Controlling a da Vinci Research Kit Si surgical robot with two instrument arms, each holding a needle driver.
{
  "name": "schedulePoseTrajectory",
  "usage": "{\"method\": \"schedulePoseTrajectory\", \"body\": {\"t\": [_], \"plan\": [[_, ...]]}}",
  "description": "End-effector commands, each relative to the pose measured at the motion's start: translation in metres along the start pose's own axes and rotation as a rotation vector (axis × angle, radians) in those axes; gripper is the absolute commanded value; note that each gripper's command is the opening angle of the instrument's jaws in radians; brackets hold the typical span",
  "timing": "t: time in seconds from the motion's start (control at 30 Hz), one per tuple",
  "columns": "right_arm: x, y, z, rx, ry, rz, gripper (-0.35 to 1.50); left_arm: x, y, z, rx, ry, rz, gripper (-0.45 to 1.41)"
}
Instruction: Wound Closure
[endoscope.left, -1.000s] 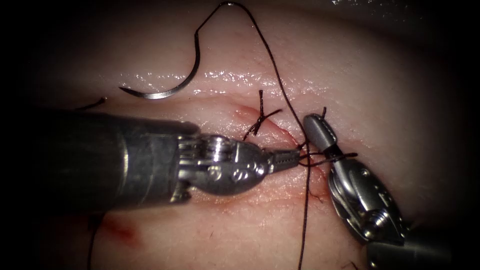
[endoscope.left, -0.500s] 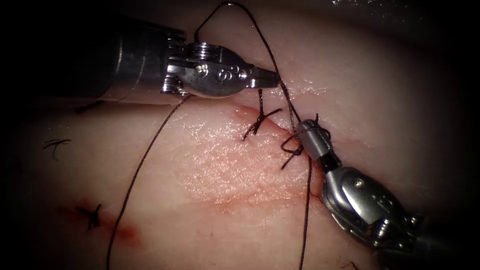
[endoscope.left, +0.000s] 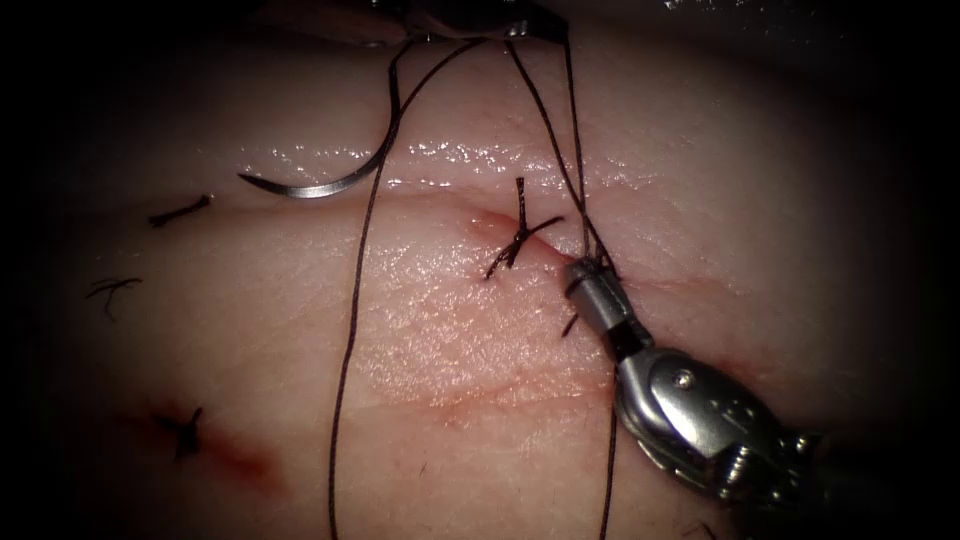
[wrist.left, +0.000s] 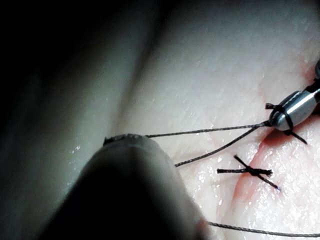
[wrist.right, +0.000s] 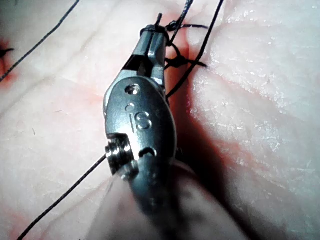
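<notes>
My right tool (endoscope.left: 585, 275) comes in from the lower right with its jaws shut on the thread's short end at the cut (endoscope.left: 560, 258). Loops of thread (wrist.right: 175, 47) sit around its jaws (wrist.right: 154, 32), also visible as a wrap (wrist.left: 280, 114). My left tool (endoscope.left: 540, 27) is at the far top edge, shut on the long thread (endoscope.left: 575, 150), which runs taut down to the right tool. The curved needle (endoscope.left: 320, 190) lies free on the tissue (endoscope.left: 450, 330), left of the cut, held by neither tool and not in the tissue.
A tied stitch (endoscope.left: 520, 238) with short ends sits just left of the right tool. Another strand of thread (endoscope.left: 350, 330) hangs down across the tissue. Cut thread ends (endoscope.left: 180, 210) and an older stitch (endoscope.left: 185, 430) beside red fluid (endoscope.left: 245, 462) lie at the left.
My left tool has drawn the thread up and away from the cut to the top edge. The loops have tightened around the right tool's jaws, which shifted slightly left.
</notes>
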Motion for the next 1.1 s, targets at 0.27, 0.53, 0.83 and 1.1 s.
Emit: {"method": "schedulePoseTrajectory", "body": {"t": [0.27, 0.53, 0.83, 1.1], "plan": [[-0.0011, -0.0017, -0.0007, 0.025, -0.030, -0.032, -0.35, 0.0010, -0.0031, 0.0005, -0.015, 0.035, -0.032, -0.45], [-0.0023, -0.0020, -0.0014, 0.036, -0.055, -0.041, -0.35, 0.0010, -0.0050, 0.0013, -0.035, 0.073, -0.096, -0.45], [-0.0024, -0.0019, -0.0014, 0.039, -0.048, -0.042, -0.35, 0.0003, -0.0067, 0.0018, -0.054, 0.105, -0.119, -0.45], [-0.0027, -0.0017, -0.0013, 0.042, -0.044, -0.081, -0.35, 0.0012, -0.0076, 0.0026, -0.044, 0.102, -0.134, -0.45]]}}
